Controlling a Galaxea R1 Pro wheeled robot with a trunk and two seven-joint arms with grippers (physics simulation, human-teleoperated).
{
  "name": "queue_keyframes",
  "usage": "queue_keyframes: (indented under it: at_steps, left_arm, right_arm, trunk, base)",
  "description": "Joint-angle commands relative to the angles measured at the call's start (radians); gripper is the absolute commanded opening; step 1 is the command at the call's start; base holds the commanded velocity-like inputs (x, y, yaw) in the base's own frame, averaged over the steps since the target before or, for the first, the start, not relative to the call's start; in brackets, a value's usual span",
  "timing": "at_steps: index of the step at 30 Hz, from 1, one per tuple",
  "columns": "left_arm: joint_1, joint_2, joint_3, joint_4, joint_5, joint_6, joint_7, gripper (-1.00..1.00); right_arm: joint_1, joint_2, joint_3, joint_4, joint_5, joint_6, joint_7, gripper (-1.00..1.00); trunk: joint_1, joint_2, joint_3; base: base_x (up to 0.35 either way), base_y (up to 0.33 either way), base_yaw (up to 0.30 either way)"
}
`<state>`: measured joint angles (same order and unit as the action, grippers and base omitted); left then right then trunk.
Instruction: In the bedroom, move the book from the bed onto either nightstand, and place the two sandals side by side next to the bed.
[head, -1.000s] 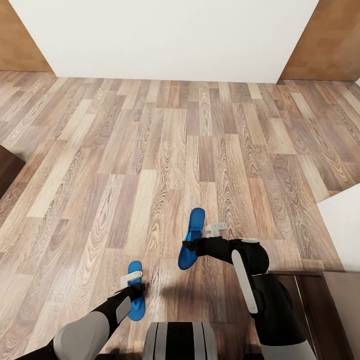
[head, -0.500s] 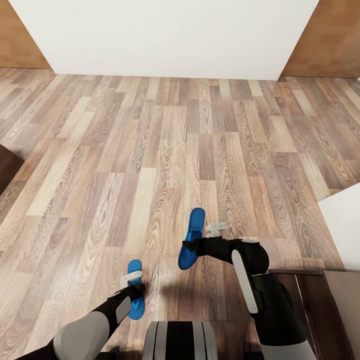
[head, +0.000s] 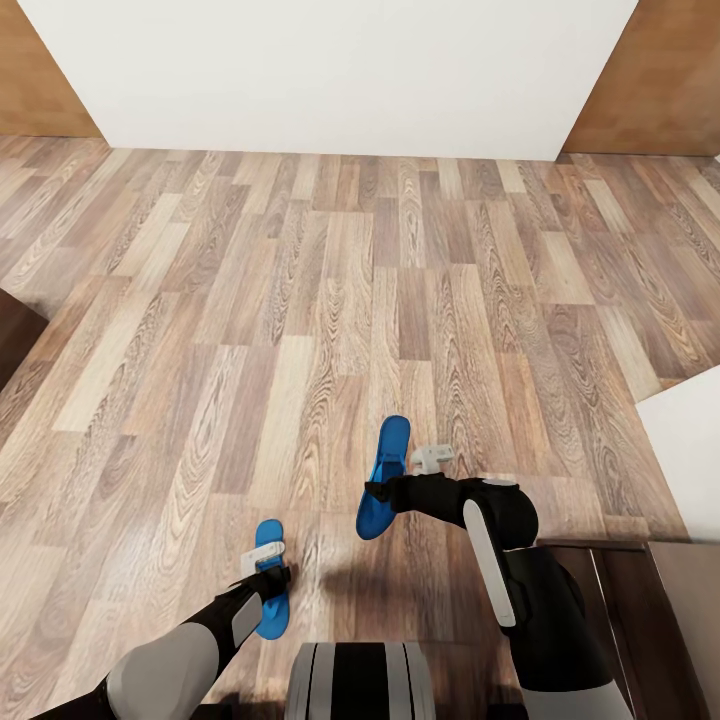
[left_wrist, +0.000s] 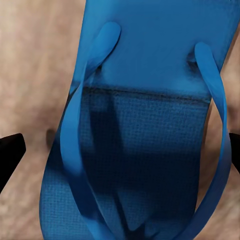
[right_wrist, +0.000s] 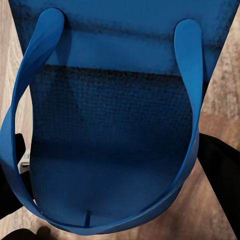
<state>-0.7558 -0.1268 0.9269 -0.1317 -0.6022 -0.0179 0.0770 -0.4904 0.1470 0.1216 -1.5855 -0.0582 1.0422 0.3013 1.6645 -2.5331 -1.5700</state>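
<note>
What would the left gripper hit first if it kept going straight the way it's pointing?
The blue sandal it carries lies between its fingers, so that comes first. Past the sandal, the left gripper points down at the wood-plank floor, probably the next contact; the gap is unclear.

- A wood-plank floor (head: 330, 300) in mixed brown and grey tones runs across most of the head view, its boards heading away toward the far wall.
- A plain white wall (head: 330, 70) closes off the far side of the floor.
- Brown wood wall panels stand at each end of that wall, one at the left (head: 40, 80) and one at the right (head: 660, 80).
- The same plank floor (left_wrist: 35, 75) appears blurred in the left wrist view.
</note>
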Motion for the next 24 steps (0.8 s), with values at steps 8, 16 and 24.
queue_keyframes:
  at_steps: [8, 16, 24]
  left_arm:
    - [0.000, -0.001, 0.007, 0.000, -0.010, -0.002, 0.003, 1.00]
    - [0.000, -0.001, 0.007, 0.000, -0.010, -0.002, 0.003, -1.00]
    - [0.000, -0.001, 0.007, 0.000, -0.010, -0.003, 0.004, -1.00]
  right_arm:
    - [0.000, 0.000, 0.000, -0.001, -0.006, 0.005, -0.004, -1.00]
    - [0.000, 0.000, 0.000, -0.001, -0.006, 0.005, -0.004, -1.00]
    - [0.000, 0.000, 0.000, -0.001, -0.006, 0.005, -0.004, -1.00]
  trunk:
    - [0.000, 0.000, -0.001]
    - [0.000, 0.000, -0.001]
    - [0.000, 0.000, -0.001]
  base:
    - [0.000, 0.000, 0.000]
    - [0.000, 0.000, 0.000]
    - [0.000, 0.000, 0.000]
